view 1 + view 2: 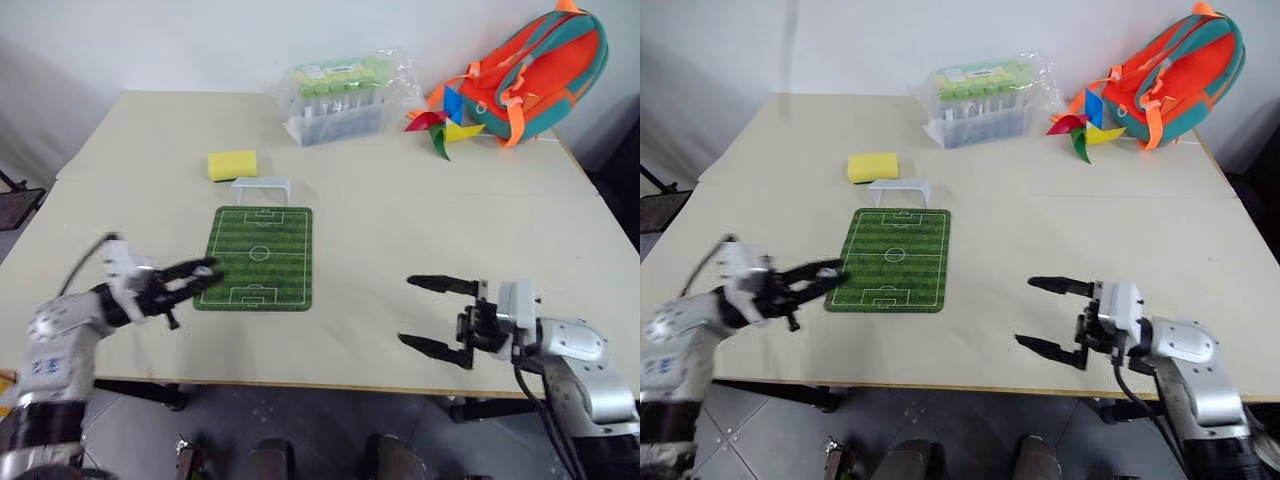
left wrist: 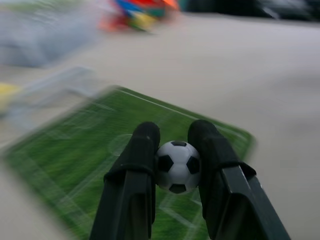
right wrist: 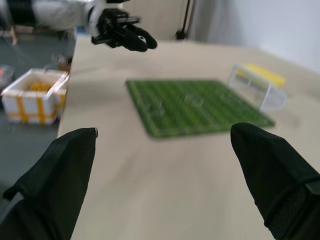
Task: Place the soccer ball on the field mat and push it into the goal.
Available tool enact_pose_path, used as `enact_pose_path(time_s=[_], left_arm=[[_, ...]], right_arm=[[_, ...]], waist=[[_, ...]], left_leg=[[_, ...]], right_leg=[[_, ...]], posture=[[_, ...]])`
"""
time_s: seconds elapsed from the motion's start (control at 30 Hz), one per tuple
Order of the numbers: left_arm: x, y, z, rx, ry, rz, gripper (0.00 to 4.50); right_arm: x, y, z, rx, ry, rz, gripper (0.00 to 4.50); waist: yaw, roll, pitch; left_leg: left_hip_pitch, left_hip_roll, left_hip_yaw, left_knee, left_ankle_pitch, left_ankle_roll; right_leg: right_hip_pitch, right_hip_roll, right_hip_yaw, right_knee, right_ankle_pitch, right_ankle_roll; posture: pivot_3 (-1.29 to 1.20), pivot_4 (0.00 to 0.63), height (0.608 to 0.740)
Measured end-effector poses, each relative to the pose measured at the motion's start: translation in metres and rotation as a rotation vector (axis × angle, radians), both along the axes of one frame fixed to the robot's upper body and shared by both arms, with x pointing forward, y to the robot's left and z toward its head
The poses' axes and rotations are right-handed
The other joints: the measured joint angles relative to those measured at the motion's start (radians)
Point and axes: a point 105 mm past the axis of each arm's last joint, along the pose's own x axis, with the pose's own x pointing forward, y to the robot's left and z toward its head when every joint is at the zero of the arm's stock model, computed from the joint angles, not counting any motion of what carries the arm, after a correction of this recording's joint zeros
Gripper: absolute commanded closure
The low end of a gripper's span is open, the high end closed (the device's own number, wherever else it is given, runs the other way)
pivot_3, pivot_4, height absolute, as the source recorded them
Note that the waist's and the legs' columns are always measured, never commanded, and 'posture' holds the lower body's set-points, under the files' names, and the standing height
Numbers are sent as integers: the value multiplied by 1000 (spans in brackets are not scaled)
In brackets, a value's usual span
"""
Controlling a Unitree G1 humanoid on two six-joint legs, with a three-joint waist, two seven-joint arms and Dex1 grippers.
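We note the soccer ball [image 2: 178, 166] is white with black patches; the field mat [image 1: 258, 257] is green, striped light and dark, with white line markings. The goal [image 1: 261, 188] is white, the sponge [image 1: 232, 165] yellow, the backpack [image 1: 535, 72] orange and teal
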Motion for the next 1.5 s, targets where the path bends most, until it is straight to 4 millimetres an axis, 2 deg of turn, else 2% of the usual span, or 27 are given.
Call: enact_pose_path(time_s=[0.1,0.27,0.37,0.53,0.8,0.93,1.1,1.27,1.33,1.43,1.5], left_arm=[[12,-11,-13,60,13,-60,3644],[19,-20,-28,98,17,-106,3644],[21,-24,-37,101,33,-122,3644],[24,-23,-39,110,24,-121,3644],[23,-25,-42,100,34,-138,1054],[24,-26,-36,89,5,-132,1054],[21,-28,-19,76,-67,-141,1054],[5,-7,-4,77,-89,-89,1054],[-11,10,2,96,-80,-68,1054],[-32,31,3,120,-38,-34,1669],[-43,36,-10,108,25,-25,2307]], right_arm=[[-1,-3,-2,-6,-6,-14,0],[-6,-3,-11,9,21,-45,0],[-9,1,-9,28,5,-52,0],[-10,2,-8,31,-9,-65,0],[-10,5,-9,37,-10,-66,0],[-9,6,-9,41,-12,-62,0],[-5,9,-9,48,-11,-51,0],[-4,12,-11,52,-3,-28,0],[-2,15,-10,57,-10,-14,0],[-1,13,-11,59,-9,-17,0],[-1,14,-11,59,-14,-11,0]], waist=[[-5,0,0],[-3,-1,0],[-2,-1,0],[0,-1,0],[-1,-1,0],[0,-1,0],[-3,-1,0],[-12,-1,0],[-24,-1,0],[-26,0,1],[-23,1,1]], left_leg=[[0,0,1,0,0,0],[-1,0,2,0,0,0],[-1,0,2,1,0,1],[-1,0,2,2,0,1],[-1,0,2,2,0,1],[-1,0,2,2,0,1],[-1,0,2,2,0,1],[-1,1,2,2,0,1],[0,1,2,2,0,1],[0,2,3,1,-1,1],[1,2,3,1,-1,1]], right_leg=[[-1,0,1,0,1,0],[-2,0,1,0,1,0],[-1,0,1,0,1,1],[-1,0,2,0,1,1],[-1,0,2,1,1,1],[-1,0,2,1,1,1],[-1,0,2,1,1,1],[-2,0,2,1,1,1],[-2,0,3,1,2,0],[-2,0,4,1,2,0],[-2,0,5,2,2,0]], posture=[[0,150,740],[0,150,740],[0,150,740],[0,150,740],[0,150,740],[0,150,740],[0,150,740],[0,150,740],[0,150,740],[0,150,740],[0,150,740]])
